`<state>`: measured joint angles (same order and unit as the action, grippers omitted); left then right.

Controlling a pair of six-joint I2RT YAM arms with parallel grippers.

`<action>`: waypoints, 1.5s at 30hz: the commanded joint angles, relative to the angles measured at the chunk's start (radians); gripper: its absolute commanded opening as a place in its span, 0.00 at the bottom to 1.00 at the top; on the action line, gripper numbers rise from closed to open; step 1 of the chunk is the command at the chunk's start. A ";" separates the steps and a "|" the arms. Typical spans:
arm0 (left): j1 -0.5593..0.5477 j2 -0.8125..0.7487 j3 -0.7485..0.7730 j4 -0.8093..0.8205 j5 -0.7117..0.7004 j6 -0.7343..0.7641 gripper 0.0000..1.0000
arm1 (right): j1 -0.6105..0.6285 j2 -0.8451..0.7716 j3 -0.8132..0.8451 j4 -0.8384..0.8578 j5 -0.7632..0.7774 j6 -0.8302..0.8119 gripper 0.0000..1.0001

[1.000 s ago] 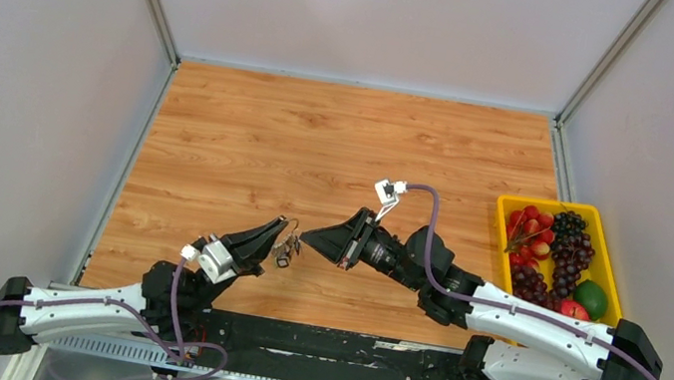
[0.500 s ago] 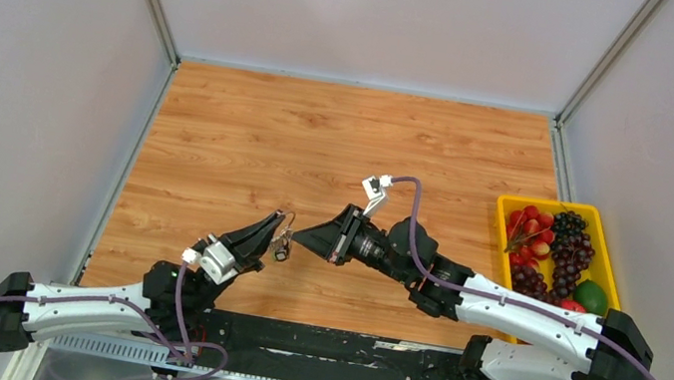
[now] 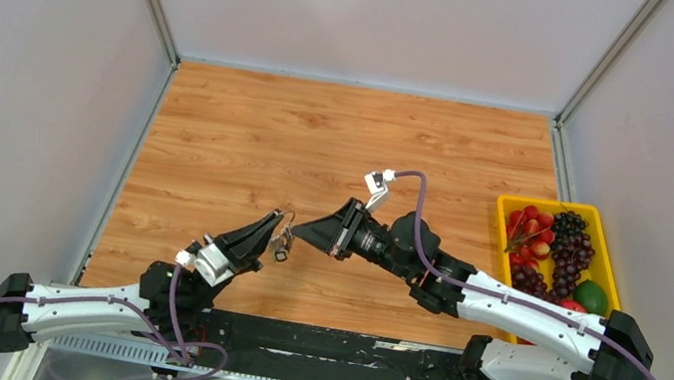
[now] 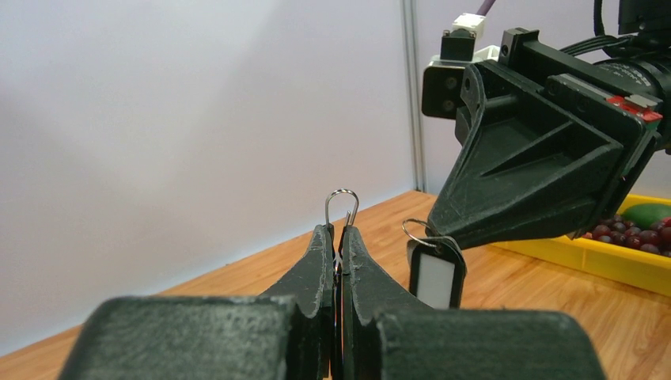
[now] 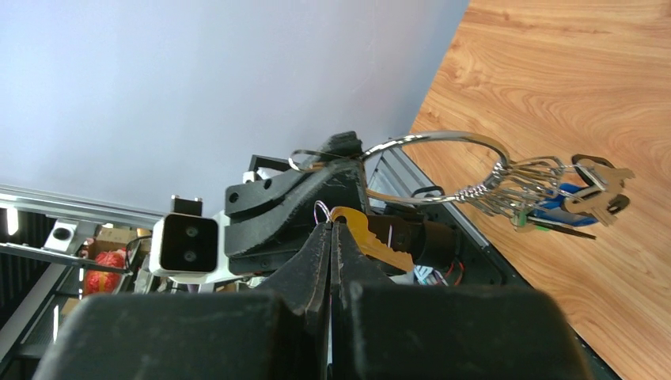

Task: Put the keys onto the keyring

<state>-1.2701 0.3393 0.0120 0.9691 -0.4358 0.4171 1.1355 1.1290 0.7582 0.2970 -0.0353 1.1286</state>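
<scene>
Keyring [image 5: 451,134]: pinched by the left gripper [image 4: 339,231] above the worktop [image 3: 340,140].
Keys [image 5: 554,196]: a bunch hanging from the keyring.
Left gripper: pressed together on the keyring wire.
Right gripper [image 5: 331,229]: pinching a gold key [image 5: 368,236], just beside the keyring.

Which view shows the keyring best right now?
Right wrist: the keyring shows as a nearly whole loop with keys bunched on one side. Left wrist shows only its tip above the shut left hand. Top external shows just a tiny glint.
</scene>
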 commanded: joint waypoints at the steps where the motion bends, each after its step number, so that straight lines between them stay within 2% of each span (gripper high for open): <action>1: 0.000 0.002 -0.042 0.078 0.036 0.018 0.01 | -0.005 0.012 0.071 0.020 -0.021 0.032 0.00; 45: 0.000 -0.019 -0.060 0.101 0.083 0.028 0.01 | -0.006 0.050 0.118 -0.024 0.009 0.084 0.00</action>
<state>-1.2701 0.3325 0.0116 1.0054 -0.3782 0.4297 1.1336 1.1778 0.8387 0.2623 -0.0414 1.1957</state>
